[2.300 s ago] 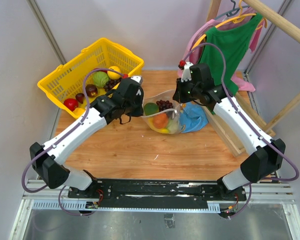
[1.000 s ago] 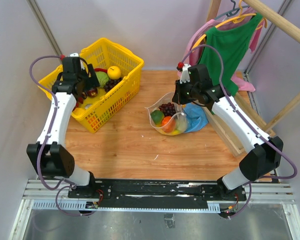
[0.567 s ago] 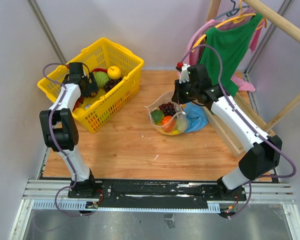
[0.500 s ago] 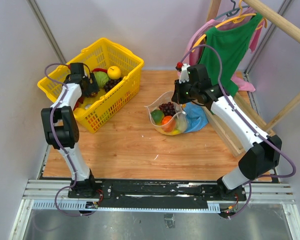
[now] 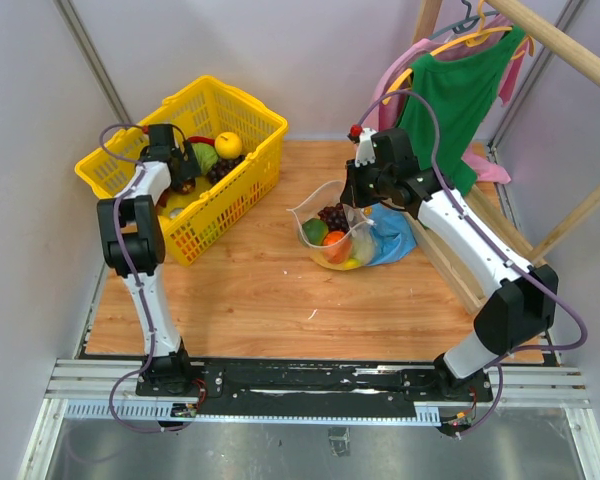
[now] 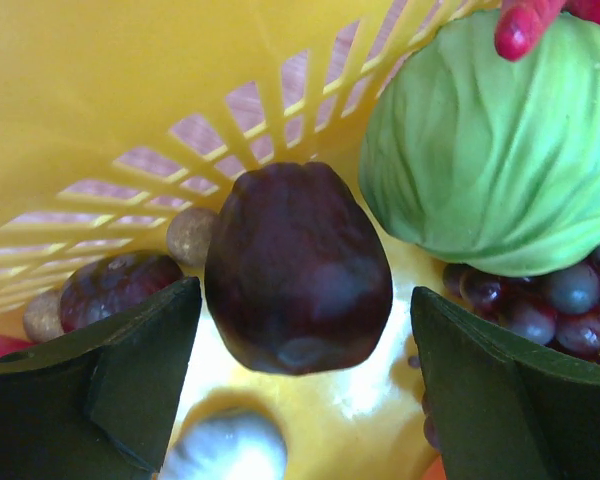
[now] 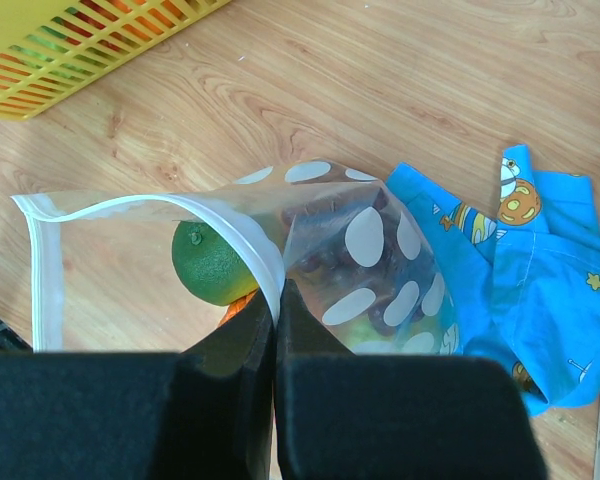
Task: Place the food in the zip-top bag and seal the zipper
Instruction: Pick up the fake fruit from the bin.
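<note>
My left gripper stands open inside the yellow basket, a dark purple fruit partly between its fingers and not gripped. A green cabbage sits to the fruit's right, with dark grapes below it. In the top view the left gripper is next to the cabbage. My right gripper is shut on the mouth edge of the zip-top bag, right at the white zipper. The bag hangs open and holds a green fruit, grapes and an orange.
A blue printed cloth lies beside the bag on the wooden table. A yellow fruit sits in the basket. Clothes on hangers and a wooden frame stand at the right.
The left arm has swung from the bag over to the basket and reached down among the fruit with its jaws open. The right gripper has kept hold of the bag's edge.
</note>
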You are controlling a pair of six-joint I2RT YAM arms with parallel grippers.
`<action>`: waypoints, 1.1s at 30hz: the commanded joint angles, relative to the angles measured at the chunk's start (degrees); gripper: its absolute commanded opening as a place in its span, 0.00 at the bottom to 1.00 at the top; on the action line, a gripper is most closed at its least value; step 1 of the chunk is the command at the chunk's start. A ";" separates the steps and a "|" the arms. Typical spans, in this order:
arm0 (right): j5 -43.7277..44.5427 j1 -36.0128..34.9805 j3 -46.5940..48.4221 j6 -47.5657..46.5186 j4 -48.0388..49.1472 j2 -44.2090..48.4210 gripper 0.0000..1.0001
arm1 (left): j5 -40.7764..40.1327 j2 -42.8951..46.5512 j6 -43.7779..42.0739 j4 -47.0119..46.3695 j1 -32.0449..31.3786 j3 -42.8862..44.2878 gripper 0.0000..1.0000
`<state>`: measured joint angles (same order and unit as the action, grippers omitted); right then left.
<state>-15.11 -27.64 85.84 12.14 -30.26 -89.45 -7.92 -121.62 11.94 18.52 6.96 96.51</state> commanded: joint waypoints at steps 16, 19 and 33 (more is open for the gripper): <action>-1.32 0.30 -0.67 -0.46 1.76 -0.51 0.01 | 1.66 1.20 -1.71 -6.91 0.42 -2.89 0.46; -1.54 0.30 -0.82 -0.38 1.82 -0.17 0.00 | 2.37 4.78 -1.97 -6.59 0.37 -4.94 0.40; -2.79 0.22 -1.47 0.84 2.31 1.02 0.01 | 7.68 23.19 -0.27 0.09 -1.81 -12.46 0.37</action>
<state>-16.73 -27.64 85.12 12.21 -28.91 -89.73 -2.87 -104.03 10.96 16.08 6.50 85.47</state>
